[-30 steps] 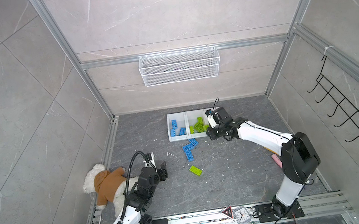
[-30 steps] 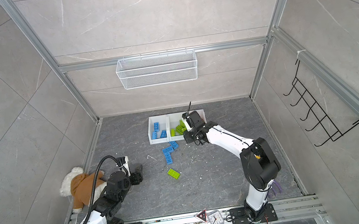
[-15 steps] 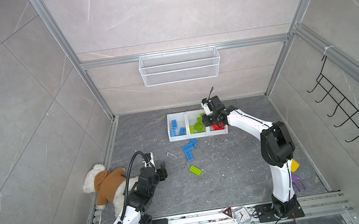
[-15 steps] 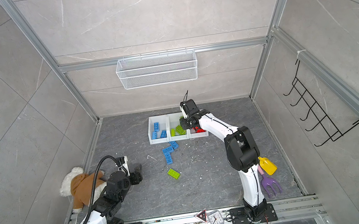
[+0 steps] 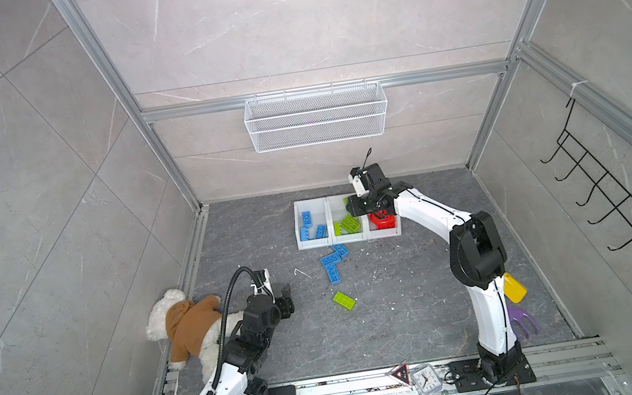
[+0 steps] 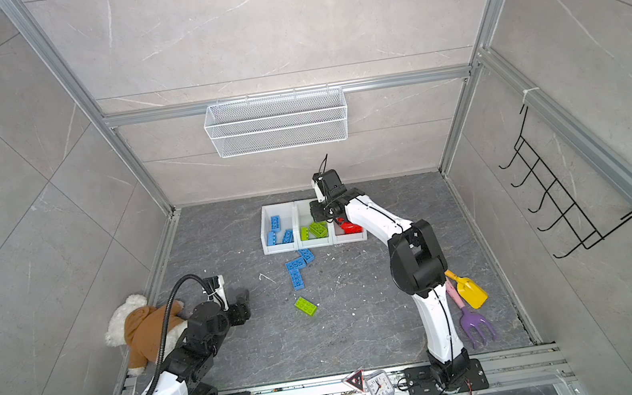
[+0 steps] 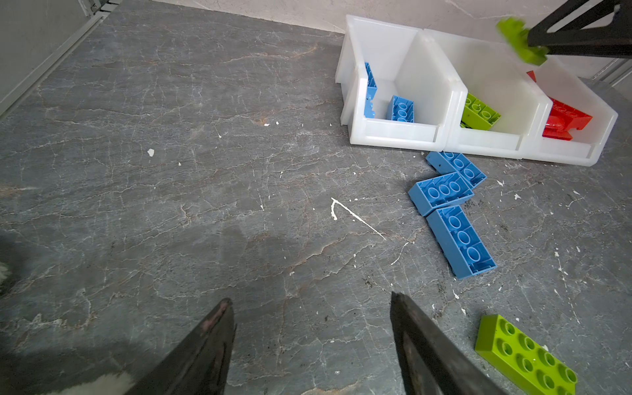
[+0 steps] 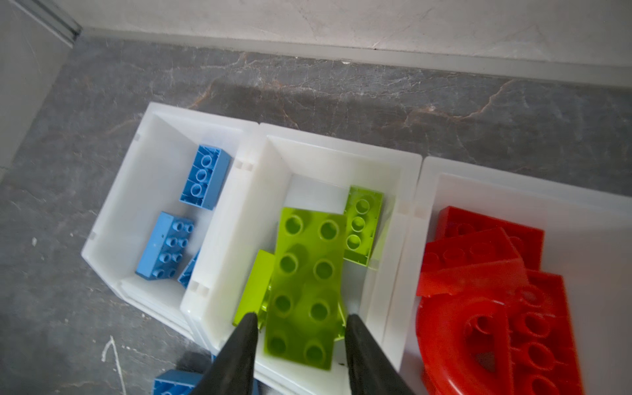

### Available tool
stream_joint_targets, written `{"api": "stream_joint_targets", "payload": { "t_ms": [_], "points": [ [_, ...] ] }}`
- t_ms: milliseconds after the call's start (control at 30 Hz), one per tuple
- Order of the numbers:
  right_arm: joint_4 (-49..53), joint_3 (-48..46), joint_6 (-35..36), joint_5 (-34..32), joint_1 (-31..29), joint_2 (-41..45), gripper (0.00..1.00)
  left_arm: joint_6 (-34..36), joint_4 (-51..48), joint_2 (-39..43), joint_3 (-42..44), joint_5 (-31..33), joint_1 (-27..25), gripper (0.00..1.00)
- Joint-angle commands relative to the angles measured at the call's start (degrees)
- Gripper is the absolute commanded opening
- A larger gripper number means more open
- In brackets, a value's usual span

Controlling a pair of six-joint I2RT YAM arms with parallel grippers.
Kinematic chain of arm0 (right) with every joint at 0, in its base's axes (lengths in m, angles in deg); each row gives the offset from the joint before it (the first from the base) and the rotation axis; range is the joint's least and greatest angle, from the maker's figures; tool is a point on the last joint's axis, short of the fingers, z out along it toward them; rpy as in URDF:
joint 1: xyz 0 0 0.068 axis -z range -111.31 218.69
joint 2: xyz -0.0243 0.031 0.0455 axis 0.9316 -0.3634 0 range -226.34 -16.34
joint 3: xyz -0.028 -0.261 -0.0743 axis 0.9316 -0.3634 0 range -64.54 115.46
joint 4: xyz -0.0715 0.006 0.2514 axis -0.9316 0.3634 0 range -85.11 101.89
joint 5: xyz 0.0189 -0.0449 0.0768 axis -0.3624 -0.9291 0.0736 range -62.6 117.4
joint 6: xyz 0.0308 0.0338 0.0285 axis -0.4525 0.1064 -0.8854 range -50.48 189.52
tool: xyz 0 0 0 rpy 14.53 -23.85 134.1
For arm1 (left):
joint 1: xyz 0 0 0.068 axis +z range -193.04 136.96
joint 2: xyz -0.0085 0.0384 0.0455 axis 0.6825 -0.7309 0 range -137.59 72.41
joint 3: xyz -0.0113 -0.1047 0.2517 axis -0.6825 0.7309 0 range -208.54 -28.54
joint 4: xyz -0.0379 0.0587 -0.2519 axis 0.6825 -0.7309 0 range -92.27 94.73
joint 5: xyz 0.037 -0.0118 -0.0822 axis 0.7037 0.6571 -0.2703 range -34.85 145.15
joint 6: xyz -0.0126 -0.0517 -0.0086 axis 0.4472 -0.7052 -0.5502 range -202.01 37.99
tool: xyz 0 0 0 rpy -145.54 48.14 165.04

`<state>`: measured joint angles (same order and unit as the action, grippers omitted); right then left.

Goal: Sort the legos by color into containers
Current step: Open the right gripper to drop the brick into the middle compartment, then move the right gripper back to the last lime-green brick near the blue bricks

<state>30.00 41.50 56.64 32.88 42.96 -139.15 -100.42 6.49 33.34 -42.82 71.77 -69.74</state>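
My right gripper [image 8: 301,316] hangs over the middle white bin [image 8: 342,143], jaws parted. A blurred green lego [image 8: 307,290] lies loose between the fingers with a thin gap on each side; in the left wrist view it [image 7: 519,42] hangs in the air. That bin holds other green legos [image 5: 349,224]. The left bin [image 5: 314,243] holds blue ones and the right bin [image 5: 384,234] red ones. Three blue legos [image 5: 333,275] and one green lego [image 5: 344,300] lie on the floor in front. My left gripper [image 7: 309,297] rests open and empty near the floor at the left [image 5: 284,295].
A teddy bear [image 5: 188,330] lies against the left wall beside my left arm. A yellow shovel [image 6: 468,290] and a purple rake [image 6: 477,325] lie by the right arm's base. A small clock [image 5: 425,378] stands on the front rail. A wire basket [image 5: 315,116] hangs on the back wall.
My right gripper swung from in front of the bins to above the middle bin and its jaws parted, loosing the green lego. The left arm has not moved.
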Motion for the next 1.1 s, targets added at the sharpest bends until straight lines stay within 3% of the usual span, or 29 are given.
{"api": "stream_joint_targets", "payload": {
  "t_ms": [0, 167, 367, 533, 733, 1067],
  "points": [
    [0.74, 2.1, -1.27, 1.06, 0.08, -1.08, 0.55, -0.28, 1.49, 0.66, -0.13, 1.07, 0.24, 0.74],
    [0.85, -0.19, -0.62, 1.93, 0.01, 1.91, 0.58, -0.36, 1.51, 0.92, -0.01, 1.1, 0.32, 0.74],
    [0.37, -11.31, 2.31, 4.54, -1.69, 12.13, 0.59, -0.23, 1.68, 0.92, -0.03, 1.11, 0.34, 0.74],
    [0.18, -24.15, 4.76, 4.23, -5.87, 23.0, 0.6, -0.25, 1.76, 0.75, -0.04, 0.91, 0.33, 0.74],
    [4.25, -33.27, 5.31, 1.74, -12.11, 30.44, 0.6, 0.12, 2.2, 0.18, 0.0, 0.38, 0.33, 0.74],
    [4.35, -39.02, 3.89, -1.37, -22.68, 29.69, 0.61, -0.14, 2.24, 0.26, -0.11, 1.05, 0.45, 0.74]
  ]
}}
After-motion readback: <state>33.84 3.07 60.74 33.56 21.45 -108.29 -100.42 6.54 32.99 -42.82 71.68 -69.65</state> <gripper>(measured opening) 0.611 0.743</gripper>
